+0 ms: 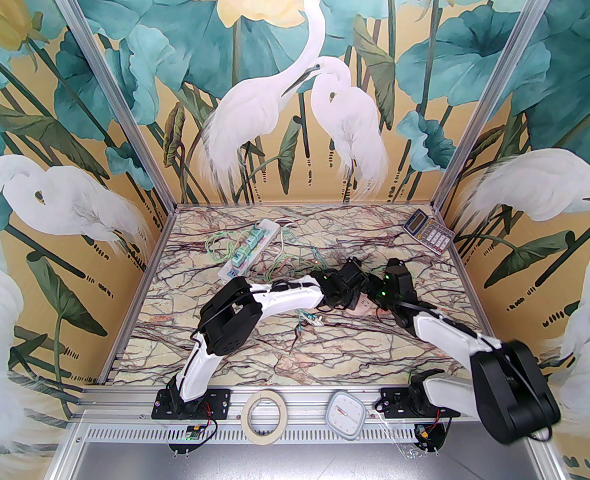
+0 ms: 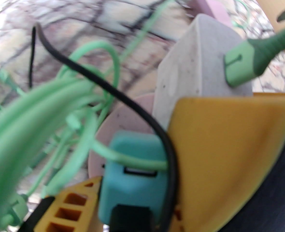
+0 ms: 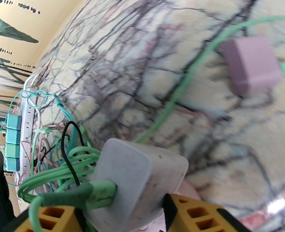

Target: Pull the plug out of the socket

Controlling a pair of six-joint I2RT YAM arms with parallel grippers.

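Note:
A round pink socket (image 1: 359,309) lies mid-table where both arms meet. In the left wrist view a teal plug (image 2: 132,177) and a white block plug (image 2: 195,69) stand on the pink socket (image 2: 123,119); a green cable connector (image 2: 248,59) is stuck in the white one. My left gripper (image 2: 135,192) is shut on the teal plug, with yellow fingers (image 2: 229,153) on either side. My right gripper (image 3: 123,211) holds the white plug (image 3: 137,175) between its yellow fingers (image 3: 200,214), and the pink socket (image 3: 188,190) peeks out beneath. In the top view, left gripper (image 1: 347,288) and right gripper (image 1: 372,293) nearly touch.
A white power strip (image 1: 247,250) with several teal plugs lies at the back left, trailing tangled green cables (image 1: 285,268). A loose pink plug (image 3: 251,64) rests on the marble. A calculator (image 1: 427,230) sits at the back right. A tape roll (image 1: 265,415) and a timer (image 1: 346,415) lie on the front rail.

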